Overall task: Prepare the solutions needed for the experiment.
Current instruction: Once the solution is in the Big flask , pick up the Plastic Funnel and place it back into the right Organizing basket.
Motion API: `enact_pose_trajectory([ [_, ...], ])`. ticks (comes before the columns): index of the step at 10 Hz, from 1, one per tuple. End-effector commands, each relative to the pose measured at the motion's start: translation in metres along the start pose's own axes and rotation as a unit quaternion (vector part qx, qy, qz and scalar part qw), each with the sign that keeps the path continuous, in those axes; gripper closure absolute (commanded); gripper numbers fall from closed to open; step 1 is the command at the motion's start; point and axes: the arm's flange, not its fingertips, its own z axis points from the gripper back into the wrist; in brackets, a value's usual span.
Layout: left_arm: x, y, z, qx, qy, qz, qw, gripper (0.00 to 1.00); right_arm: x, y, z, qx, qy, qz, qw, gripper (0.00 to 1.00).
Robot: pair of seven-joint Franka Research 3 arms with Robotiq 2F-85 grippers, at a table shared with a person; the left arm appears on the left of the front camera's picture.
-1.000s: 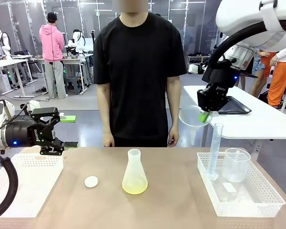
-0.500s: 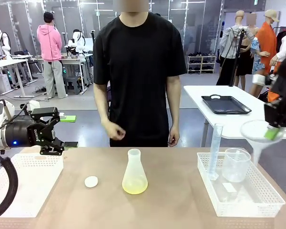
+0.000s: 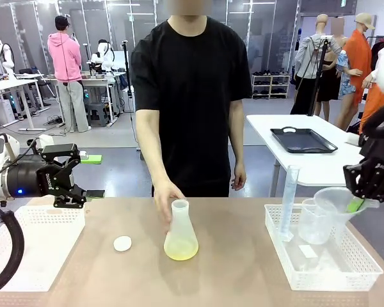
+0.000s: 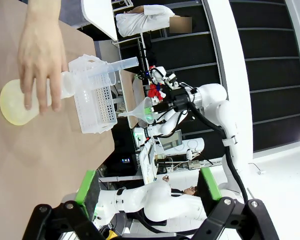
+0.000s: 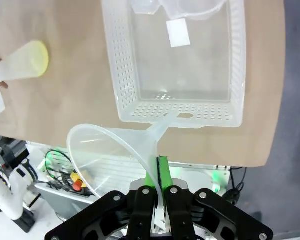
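The solutions [image 3: 180,249] are a little pale yellow-green liquid in the wide base of a frosted conical flask [image 3: 180,230] at the table's middle. A person's hand [image 3: 166,197] rests against the flask's neck. My right gripper [image 3: 356,204] is shut on the rim of a clear funnel [image 3: 335,199], tilted over the right basket [image 3: 345,268]. In the right wrist view the funnel [image 5: 115,150] sits pinched between my fingers [image 5: 146,181], with the flask [image 5: 21,62] far left. My left gripper [image 3: 69,182] hangs open over the left basket [image 3: 35,246]. The left wrist view shows the hand [image 4: 40,52] over the flask [image 4: 17,102].
A small white round stopper [image 3: 122,243] lies left of the flask. The right basket holds a tall graduated cylinder [image 3: 288,203], a clear beaker [image 3: 316,221] and a small white piece [image 3: 308,251]. Behind stands a white table with a black tray [image 3: 303,140].
My right arm swung the funnel rightward and down, from high over the table to just above the right basket. The person's hand came forward to the flask's neck. The left arm stayed still.
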Motion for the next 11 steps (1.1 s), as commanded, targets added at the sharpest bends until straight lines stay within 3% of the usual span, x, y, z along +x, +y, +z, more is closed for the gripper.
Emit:
enact_pose_trajectory([
  [1,0.0,-0.002,0.001,0.001,-0.001,-0.003,1.0,0.0,0.002,0.011,-0.015,-0.01,0.017,-0.061,0.998,0.97],
  [5,0.0,-0.002,0.001,0.001,-0.001,-0.003,1.0,0.0,0.017,0.003,-0.056,-0.001,0.027,-0.149,0.988,0.97],
  [10,0.0,-0.002,0.001,0.001,-0.001,-0.003,1.0,0.0,0.042,-0.016,-0.087,-0.008,0.007,-0.214,0.977,0.97],
  [11,0.0,-0.002,0.001,0.001,-0.001,-0.003,1.0,0.0,0.045,-0.019,-0.087,0.002,0.004,-0.218,0.976,0.9],
])
